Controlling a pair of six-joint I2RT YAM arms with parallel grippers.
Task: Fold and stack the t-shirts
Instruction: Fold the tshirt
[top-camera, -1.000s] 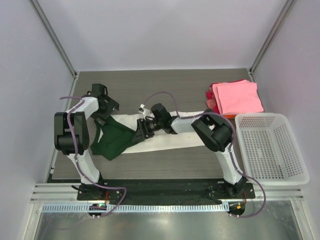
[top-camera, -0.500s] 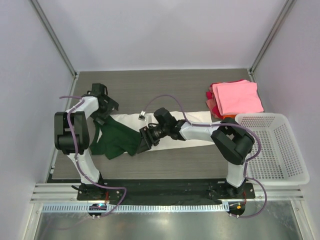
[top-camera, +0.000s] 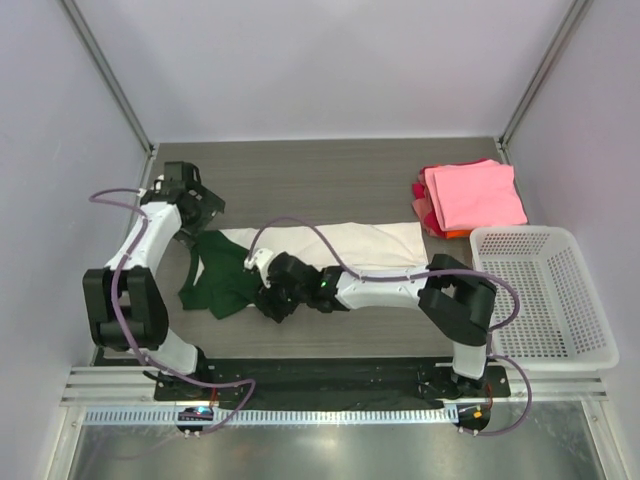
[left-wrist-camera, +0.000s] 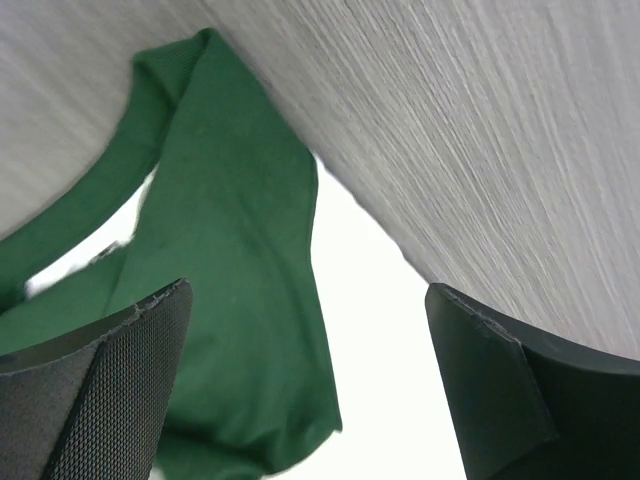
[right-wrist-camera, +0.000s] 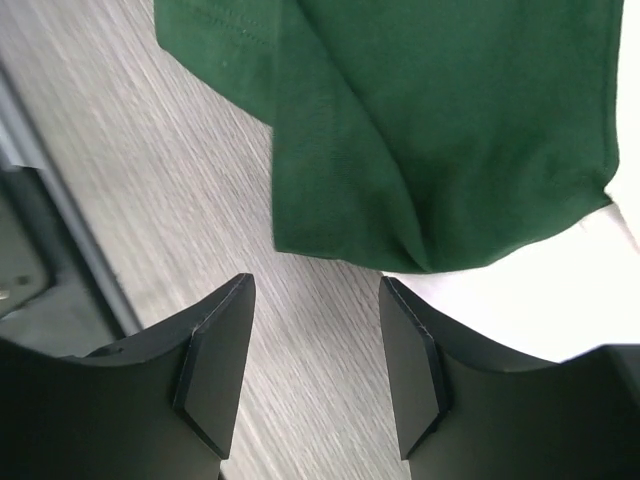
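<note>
A cream-white t-shirt (top-camera: 350, 243) with dark green sleeves (top-camera: 222, 282) lies folded lengthwise across the table's middle. My left gripper (top-camera: 197, 222) is open above the shirt's far left corner; its wrist view shows the green sleeve (left-wrist-camera: 225, 300) and white cloth (left-wrist-camera: 385, 350) between the spread fingers (left-wrist-camera: 500, 390). My right gripper (top-camera: 270, 303) is open and empty just in front of the green sleeve's near edge (right-wrist-camera: 400, 170), over bare table. A stack of folded pink, red and orange shirts (top-camera: 470, 195) sits at the far right.
A white plastic mesh basket (top-camera: 540, 295) stands at the right, near the stack. The wood-grain table (top-camera: 320, 175) is bordered by a black rail (top-camera: 330, 375) at the near edge and white walls behind.
My right gripper has moved slightly toward the near edge, off the shirt. My left gripper has stayed open and risen at the far left. The shirt's white part now lies flatter.
</note>
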